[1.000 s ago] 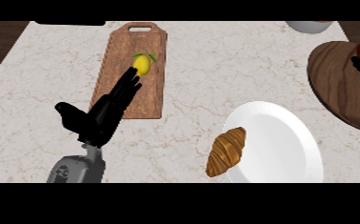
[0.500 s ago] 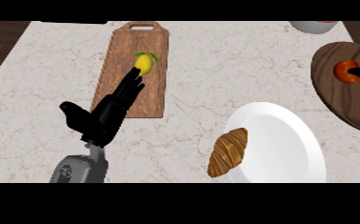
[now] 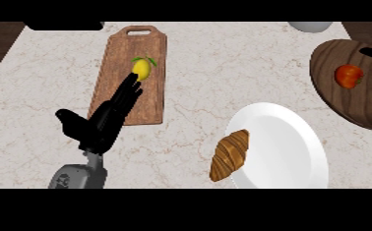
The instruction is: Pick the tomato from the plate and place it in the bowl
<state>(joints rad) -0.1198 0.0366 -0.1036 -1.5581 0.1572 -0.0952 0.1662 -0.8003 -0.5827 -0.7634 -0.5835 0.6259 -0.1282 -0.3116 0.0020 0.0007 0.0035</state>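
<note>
1. Tomato first: your small round red tomato (image 3: 349,75) lies inside the dark brown wooden bowl (image 3: 330,92), far to the right of the wooden cutting board (image 3: 134,72).
2. Your left hand (image 3: 99,123), black, hangs over the lower half of that long brown board with its handle hole at the far end. Its fingers (image 3: 129,90) are stretched straight out and released, holding nothing, and their tips come just short of the yellow lemon with green leaves (image 3: 141,69), which lies on the board's middle.
3. You see the thumb stick out past the board's left edge, over the pale marbled counter (image 3: 196,53).
4. Right of the board and nearer you sits a round white plate (image 3: 283,151). A brown striped croissant (image 3: 230,155) rests across its left rim, partly on the counter.
5. At the far edge, well right of the board, you can make out part of a pale rounded object (image 3: 311,26); what it is cannot be told.
</note>
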